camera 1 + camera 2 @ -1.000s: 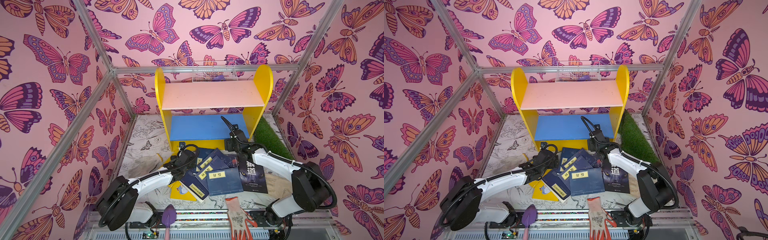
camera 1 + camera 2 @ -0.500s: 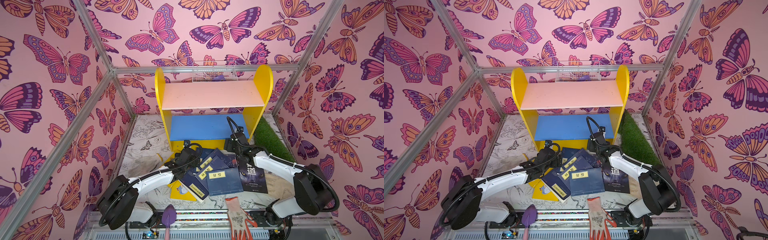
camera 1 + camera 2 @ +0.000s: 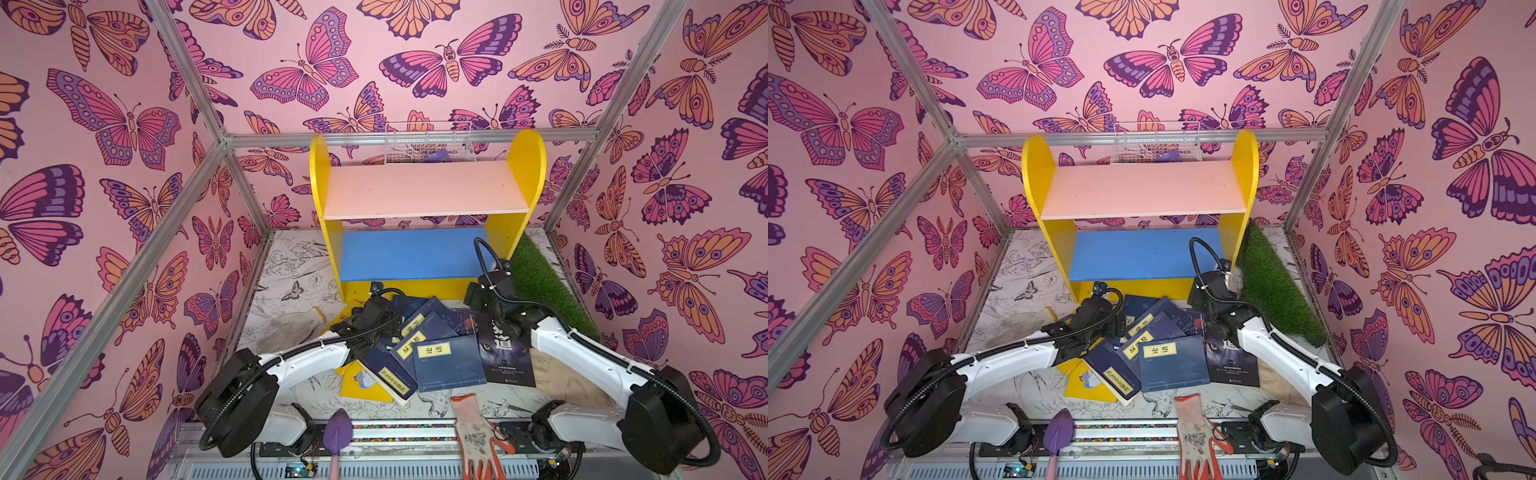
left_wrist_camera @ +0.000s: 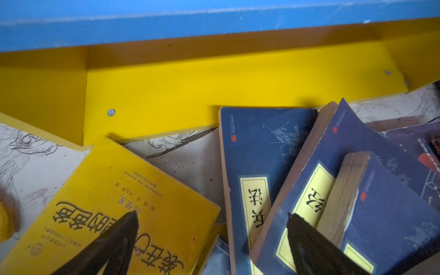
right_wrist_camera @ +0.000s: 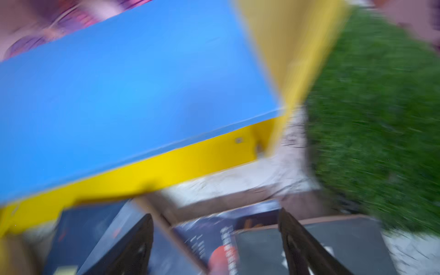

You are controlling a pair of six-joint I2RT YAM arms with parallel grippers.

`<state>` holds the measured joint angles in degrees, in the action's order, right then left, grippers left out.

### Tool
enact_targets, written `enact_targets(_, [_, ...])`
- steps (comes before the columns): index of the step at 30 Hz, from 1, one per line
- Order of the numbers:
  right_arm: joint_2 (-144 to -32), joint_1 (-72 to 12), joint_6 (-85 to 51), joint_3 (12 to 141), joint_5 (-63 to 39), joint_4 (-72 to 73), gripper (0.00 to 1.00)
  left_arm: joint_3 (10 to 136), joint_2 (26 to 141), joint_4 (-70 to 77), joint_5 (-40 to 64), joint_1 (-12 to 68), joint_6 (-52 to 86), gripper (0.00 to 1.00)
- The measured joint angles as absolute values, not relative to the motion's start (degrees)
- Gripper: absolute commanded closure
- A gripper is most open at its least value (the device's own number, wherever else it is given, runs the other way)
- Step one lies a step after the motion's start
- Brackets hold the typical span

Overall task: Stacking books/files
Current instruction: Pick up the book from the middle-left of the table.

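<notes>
We locate the heap of thin paperbacks [image 3: 432, 349] on the sketch-printed tabletop [image 3: 291, 266], directly in front of the yellow shelf unit with a pink upper board and a blue lower board [image 3: 419, 191]. The books overlap at mixed angles, so we cannot count them.

- A navy paperback with a yellow title label [image 3: 451, 365] lies uppermost at the near edge.
- A black paperback with a wolf face [image 3: 509, 357] lies just beside it. The right arm covers its far end.
- A yellow paperback with black characters [image 4: 114, 197] shows clearly only in the left wrist view. In both top views the left arm hides most of it.

The left gripper [image 4: 211, 215] hangs over the heap with its black fingers [image 4: 114, 238] spread wide and nothing clamped between them. One tip sits over the yellow cover and one over a navy cover. We cannot tell whether either tip touches.

The right wrist view is heavily blurred. It shows the right gripper [image 5: 215, 214] with its fingers apart above dark covers, near the green artificial-grass mat [image 3: 540, 282], and we make out no grip. In both top views the wrist housings conceal the fingertips of both grippers.

A white-and-orange work glove [image 3: 478, 436] lies at the near table edge, and the frame cuts off its fingertips.
</notes>
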<state>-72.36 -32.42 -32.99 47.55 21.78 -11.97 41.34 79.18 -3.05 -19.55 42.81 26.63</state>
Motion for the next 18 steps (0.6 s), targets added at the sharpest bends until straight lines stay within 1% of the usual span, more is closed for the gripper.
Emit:
enact_targets(5, [-74.04, -47.66, -19.22, 51.68, 17.34, -12.05, 0.13, 41.43, 76.66, -10.81, -19.64, 42.59, 27.53, 0.01])
enact_targets(7, [-75.24, -50.37, -17.28, 52.80, 16.67, -11.97, 0.12, 41.45, 76.18, -13.80, -19.62, 42.30, 27.66, 0.02])
enact_targets(12, [-77.60, -50.09, -16.62, 52.99, 17.39, -11.16, 0.11, 43.57, 78.08, -22.61, -18.59, 41.63, 27.11, 0.03])
enact_targets(18, [-78.13, -47.51, -16.71, 52.99, 16.82, -9.65, 0.11, 50.81, 84.64, -31.97, -17.76, 41.58, 25.93, 0.07])
